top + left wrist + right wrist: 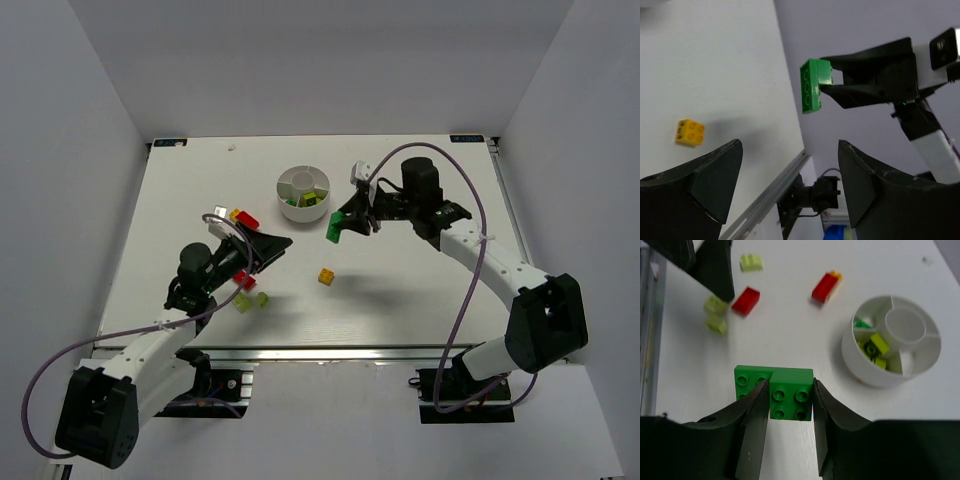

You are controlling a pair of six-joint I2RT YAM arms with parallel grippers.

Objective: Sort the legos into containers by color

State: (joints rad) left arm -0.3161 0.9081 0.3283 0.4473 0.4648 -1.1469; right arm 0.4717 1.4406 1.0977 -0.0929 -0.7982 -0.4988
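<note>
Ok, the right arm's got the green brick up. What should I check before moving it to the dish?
1. Grip: ok. The right gripper has its jaws clamped on two sides of the green brick.
2. Lift: ok. The left wrist view shows the brick clear of the table.
3. Path to the dish: ok. Nothing lies between in the top view.
4. Target wedge: cannot tell. One wedge holds a green piece, the next holds lime pieces, and the free room is partly hidden.
5. Clearance of the left gripper: ok. It is open, empty and apart from the brick.
</note>
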